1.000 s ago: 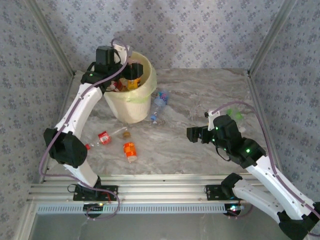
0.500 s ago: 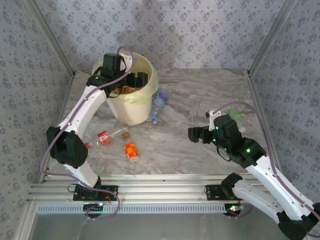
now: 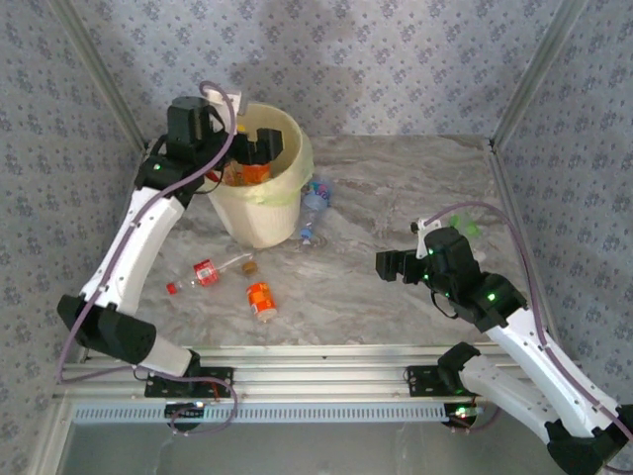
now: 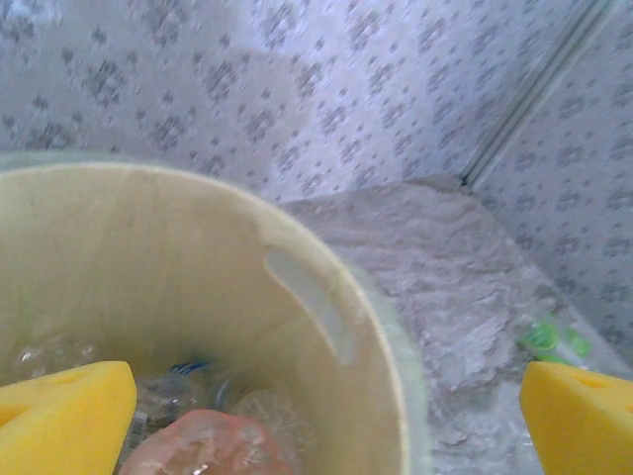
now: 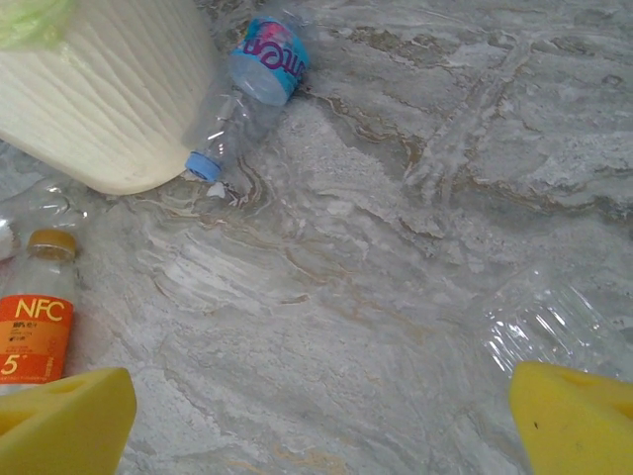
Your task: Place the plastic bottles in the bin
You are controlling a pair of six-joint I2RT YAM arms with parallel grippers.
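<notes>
The cream bin [image 3: 265,216] with its pale yellow bag stands at the back left. My left gripper [image 3: 255,148] hangs over its mouth, open and holding nothing; its yellow pads [image 4: 61,416] stand far apart. Below them, inside the bin [image 4: 148,257], lie a reddish bottle [image 4: 198,445] and other clear ones. Orange-labelled bottles [image 3: 247,175] lie in the bin. A blue-labelled bottle [image 3: 316,198] [image 5: 259,64] rests against the bin's wall [image 5: 109,89]. My right gripper [image 3: 388,265] [image 5: 326,426] is open well above bare marble.
On the table in front of the bin lie an orange-labelled bottle [image 3: 260,299] [image 5: 38,327] and a red-labelled one [image 3: 206,272]. A green-labelled bottle [image 3: 470,228] [image 4: 554,341] lies behind the right arm. A crushed clear bottle [image 5: 544,322] sits by the right pad. Patterned walls enclose the table.
My left gripper's jaws have opened wide over the bin, and the wrist has shifted left and back. The right arm has barely moved.
</notes>
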